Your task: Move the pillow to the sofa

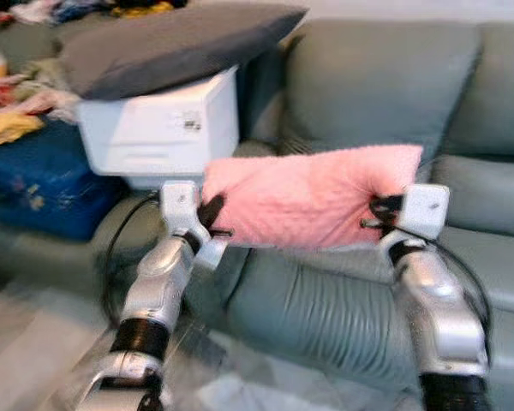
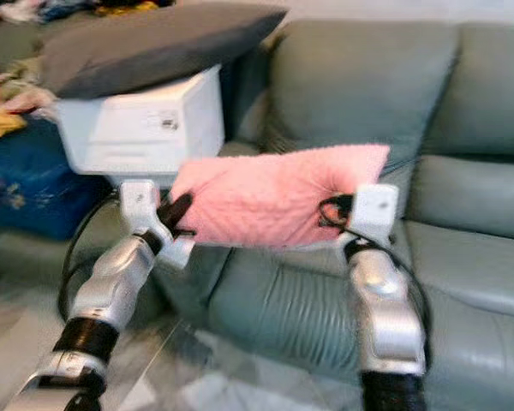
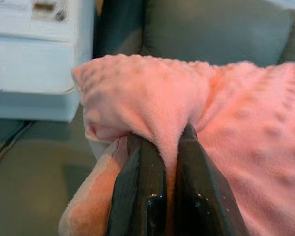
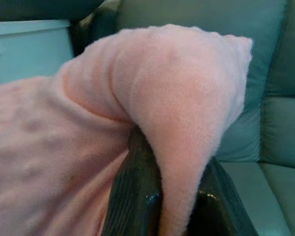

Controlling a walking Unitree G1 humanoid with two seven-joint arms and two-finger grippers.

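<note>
A pink fluffy pillow (image 1: 313,195) hangs in the air between my two arms, in front of the grey-green sofa (image 1: 377,86). My left gripper (image 1: 216,221) is shut on the pillow's left edge; the left wrist view shows the pink fabric (image 3: 172,147) pinched between the black fingers (image 3: 137,196). My right gripper (image 1: 379,214) is shut on the pillow's right edge, with a fold of the pillow (image 4: 182,123) squeezed between its fingers (image 4: 135,196). The pillow is held level above the sofa's seat cushion (image 1: 325,308).
A white box (image 1: 158,128) stands on the sofa's left part with a grey cushion (image 1: 167,43) on top. A blue bag (image 1: 34,184) and a heap of clothes (image 1: 17,94) lie further left. The right seat (image 1: 488,214) lies bare.
</note>
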